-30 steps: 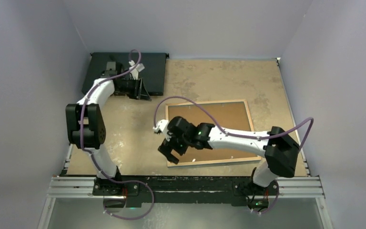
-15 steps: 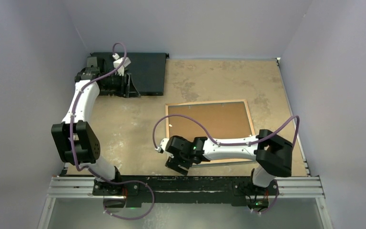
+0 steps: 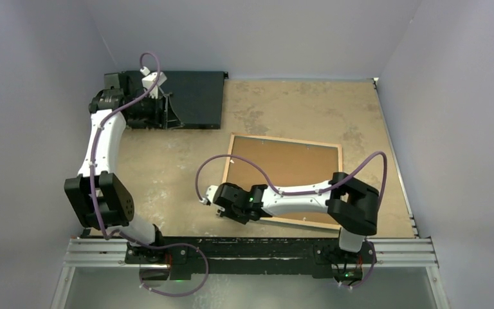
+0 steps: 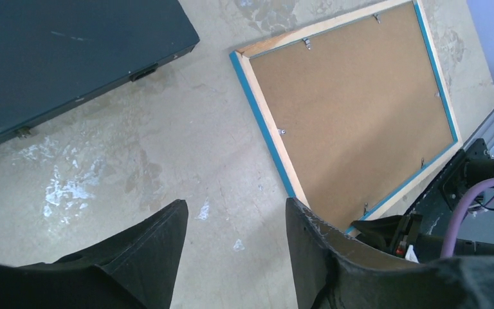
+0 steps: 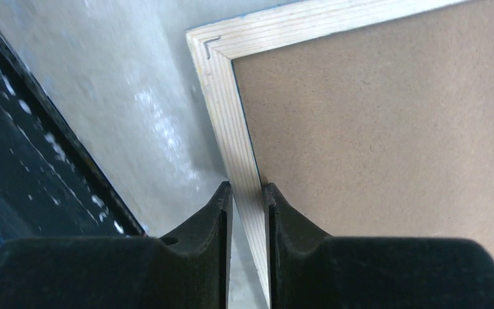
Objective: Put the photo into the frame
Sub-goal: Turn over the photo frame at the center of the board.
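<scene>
- Black box [image 3: 199,96] sits at the table's [image 3: 283,103] far left corner. The left gripper [image 4: 236,206] hangs just beside it, jaws well apart, empty.
- The right gripper [image 5: 247,187] pinches the frame [image 4: 268,122] on its near rail.
- The frame lies face down, skewed, toward the near right edge: light-wood back, blue edge, brown backing panel [image 3: 289,164].

Robot lab cell: blank walls [image 3: 264,32] box a scuffed tabletop [image 3: 283,109] and aluminium rail [image 3: 257,259].

Top camera looks down; all three views share the frame [image 5: 226,122]
</scene>
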You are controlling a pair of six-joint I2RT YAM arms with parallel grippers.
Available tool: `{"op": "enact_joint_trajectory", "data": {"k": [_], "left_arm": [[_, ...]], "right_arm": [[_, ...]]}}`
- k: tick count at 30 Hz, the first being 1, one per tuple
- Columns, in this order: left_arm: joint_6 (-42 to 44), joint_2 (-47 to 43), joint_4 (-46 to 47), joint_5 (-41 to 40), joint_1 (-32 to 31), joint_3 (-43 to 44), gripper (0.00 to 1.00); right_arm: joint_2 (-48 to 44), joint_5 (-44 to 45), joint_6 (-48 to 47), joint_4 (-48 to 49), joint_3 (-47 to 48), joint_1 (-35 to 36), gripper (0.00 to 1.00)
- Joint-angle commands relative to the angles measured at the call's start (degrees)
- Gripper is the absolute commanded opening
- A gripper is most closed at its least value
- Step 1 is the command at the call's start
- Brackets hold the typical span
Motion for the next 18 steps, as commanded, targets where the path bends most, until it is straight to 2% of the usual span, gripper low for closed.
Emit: {"op": "enact_joint_trajectory", "data": {"k": [1, 3, 5, 7, 10, 14, 18], "left_arm": [[0.5, -5.4, 1.4, 2.0, 0.6, 1.4, 0.58], [0.4, -7.2, 3.2, 3.5, 0.6, -0.9, 0.60], [-0.4, -9.0, 5.7, 4.8, 0.6, -3.1, 0.61], [-0.8, -10.5, 8.0, 5.9, 0.6, -5.3, 0.62], [-0.4, -10.0, 7.9, 7.6, 0.6, -6.4, 0.63], [3.5, -8.5, 5.3, 9.8, 0.6, -5.8, 0.63], [5.3, -8.1, 5.1, 9.0, 0.6, -5.3, 0.62]], "right_arm": [[1.9, -0.3, -0.7, 5.7, 5.9, -0.3, 0.12], [2.5, -3.0, -0.8, 7.3, 6.9, -0.3, 0.19], [2.5, -3.0, -0.8, 8.8, 6.5, -0.4, 0.38], [2.1, -3.1, -0.8, 8.6, 5.4, -0.4, 0.50], [0.0, -1.7, -0.6, 7.0, 2.4, -0.5, 0.61], [-4.3, -0.8, 0.8, 3.5, -0.9, -1.1, 0.62], [-6.5, -3.0, 1.5, -0.2, -2.5, -1.3, 0.49]]}}
